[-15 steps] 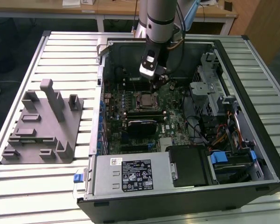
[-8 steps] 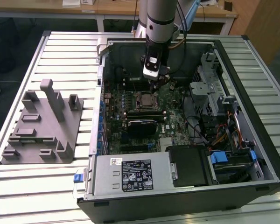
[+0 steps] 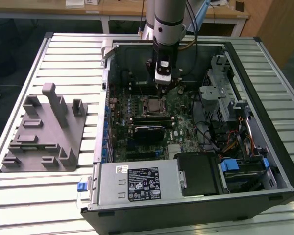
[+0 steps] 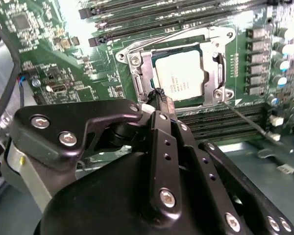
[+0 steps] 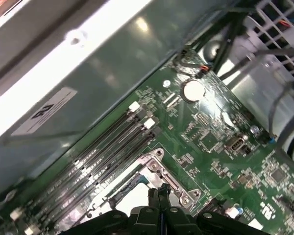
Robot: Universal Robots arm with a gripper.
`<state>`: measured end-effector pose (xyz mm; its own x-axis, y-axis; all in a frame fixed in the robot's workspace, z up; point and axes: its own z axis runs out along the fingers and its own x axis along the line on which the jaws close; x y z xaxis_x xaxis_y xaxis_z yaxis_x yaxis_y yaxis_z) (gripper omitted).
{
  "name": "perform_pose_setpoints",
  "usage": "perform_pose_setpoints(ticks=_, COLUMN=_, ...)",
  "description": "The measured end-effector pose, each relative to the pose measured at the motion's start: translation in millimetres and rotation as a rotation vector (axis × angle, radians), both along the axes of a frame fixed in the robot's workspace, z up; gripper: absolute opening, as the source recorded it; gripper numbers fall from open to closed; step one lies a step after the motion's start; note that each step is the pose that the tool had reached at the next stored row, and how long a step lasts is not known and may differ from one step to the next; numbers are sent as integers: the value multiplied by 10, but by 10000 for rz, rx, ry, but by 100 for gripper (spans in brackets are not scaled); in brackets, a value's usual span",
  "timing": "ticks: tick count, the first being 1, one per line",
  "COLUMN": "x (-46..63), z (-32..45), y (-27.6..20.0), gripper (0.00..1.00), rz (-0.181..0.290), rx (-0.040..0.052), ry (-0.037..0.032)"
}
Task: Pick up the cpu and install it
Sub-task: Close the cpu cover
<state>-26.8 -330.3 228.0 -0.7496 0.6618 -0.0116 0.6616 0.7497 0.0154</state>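
Note:
The cpu [image 4: 180,76] is a pale silvery square lying flat inside the metal-framed socket [image 4: 137,81] on the green motherboard [image 4: 34,44]. In the exterior view the cpu [image 3: 153,104] lies in the middle of the open computer case. My gripper [image 4: 159,94] hangs just above the socket's edge, beside the cpu. Its two black fingers are pressed together and nothing is between them. In the first wrist view the gripper [image 5: 159,192] points at the socket frame [image 5: 161,169]; the cpu itself is mostly hidden there.
A grey plastic fixture [image 3: 44,129] stands on the slatted table at the exterior view's left. Memory slots [image 5: 108,147] run beside the socket. Inside the case sit a power supply [image 3: 137,183], a drive cage [image 3: 220,88] and cables [image 3: 230,142].

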Motion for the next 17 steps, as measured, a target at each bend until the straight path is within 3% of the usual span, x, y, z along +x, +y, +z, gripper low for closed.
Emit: perform_pose_setpoints(ticks=17, x=0, z=-3, y=0, gripper=11, rz=2969, rx=-50, ry=-3)
